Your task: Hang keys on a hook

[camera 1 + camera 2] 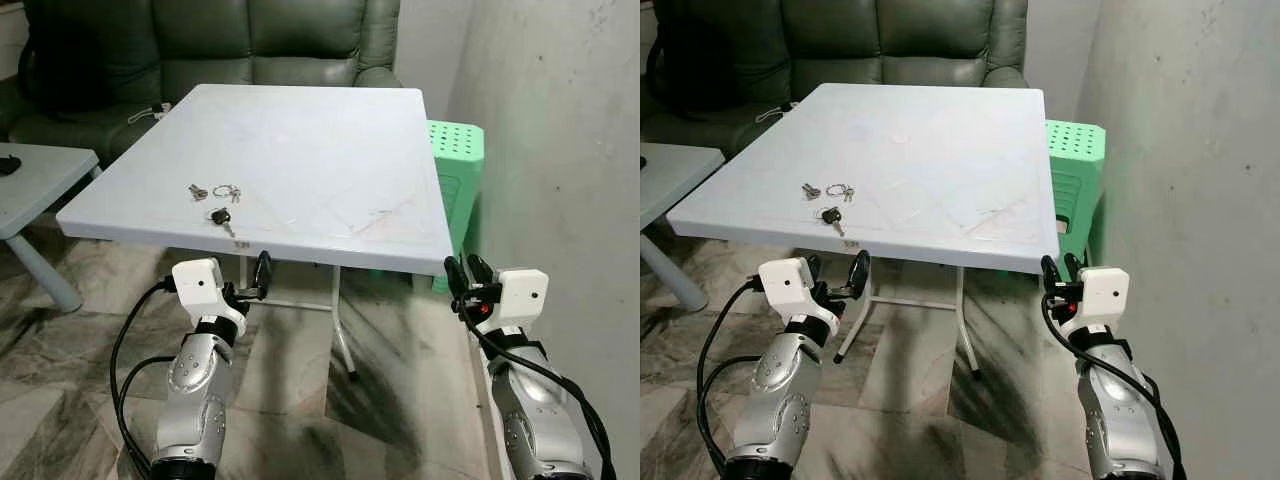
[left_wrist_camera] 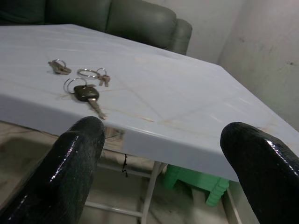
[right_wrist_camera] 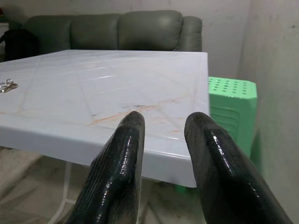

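The left tool hangs a little higher than the near edge of the white surface, its two black fingers spread wide with nothing between them, and it points toward the keys. The right tool sits at the near right corner of the same surface, also a little higher than the edge, its fingers set a narrow gap apart and holding nothing.

The keys lie on the surface near its front left part, well apart from the right tool and close to the left one. There are three lots. A black-headed key on a ring lies closest to the edge, its blade pointing toward the front. Just behind it is a loose ring with small keys, and beside that, further to the left, a small silver bunch. None of them touches a tool.

The surface is a pale square top on thin white legs, faintly scratched with brownish lines. A dark green sofa stands behind it, with a bit of white cord lying on the seat. A green plastic stool is tucked beside the surface on the right, against a grey wall. At the far left the corner of another pale table comes into sight. The floor is marbled stone.
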Motion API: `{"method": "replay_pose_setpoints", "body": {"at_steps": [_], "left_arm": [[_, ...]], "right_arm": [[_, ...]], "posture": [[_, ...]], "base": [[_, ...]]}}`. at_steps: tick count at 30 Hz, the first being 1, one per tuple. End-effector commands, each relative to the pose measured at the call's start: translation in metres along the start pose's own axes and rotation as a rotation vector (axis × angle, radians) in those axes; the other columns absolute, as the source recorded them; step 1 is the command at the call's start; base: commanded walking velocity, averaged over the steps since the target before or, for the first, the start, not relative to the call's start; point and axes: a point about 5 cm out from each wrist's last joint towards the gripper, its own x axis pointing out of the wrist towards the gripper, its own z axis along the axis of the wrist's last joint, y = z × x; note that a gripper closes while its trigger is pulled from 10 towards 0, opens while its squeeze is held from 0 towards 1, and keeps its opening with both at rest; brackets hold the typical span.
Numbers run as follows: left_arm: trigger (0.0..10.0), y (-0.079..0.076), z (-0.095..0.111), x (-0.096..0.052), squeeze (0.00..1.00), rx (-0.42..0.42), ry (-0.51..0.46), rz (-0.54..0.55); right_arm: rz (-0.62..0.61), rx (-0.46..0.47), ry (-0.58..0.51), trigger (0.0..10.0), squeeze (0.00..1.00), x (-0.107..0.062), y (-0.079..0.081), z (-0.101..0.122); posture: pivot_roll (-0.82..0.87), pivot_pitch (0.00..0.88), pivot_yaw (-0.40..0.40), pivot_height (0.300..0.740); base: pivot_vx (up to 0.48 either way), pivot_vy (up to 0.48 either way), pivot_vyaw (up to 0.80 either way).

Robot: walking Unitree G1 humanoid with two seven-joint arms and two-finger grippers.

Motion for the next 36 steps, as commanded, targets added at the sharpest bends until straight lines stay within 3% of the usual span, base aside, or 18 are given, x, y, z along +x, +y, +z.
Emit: {"method": "replay_pose_setpoints", "body": {"at_steps": [1, 36], "left_arm": [[10.0, 0.0003, 0.0034, 0.0026, 0.0, 0.003, -0.004, 0.0], [10.0, 0.0014, 0.0019, 0.0024, 0.0, -0.032, -0.002, 0.028]], "right_arm": [[0.006, 0.006, -0.017, 10.0, 0.0, 0.0035, 0.002, 0.0054], [0.022, 0.011, -0.013, 10.0, 0.0, 0.002, 0.0026, 0.0055]], "posture": [[-0.01, 0.0, -0.02, 0.74], [-0.01, 0.0, -0.03, 0.74]], "base": [[0.0, 0.401, 0.0], [0.0, 0.447, 0.0]]}}
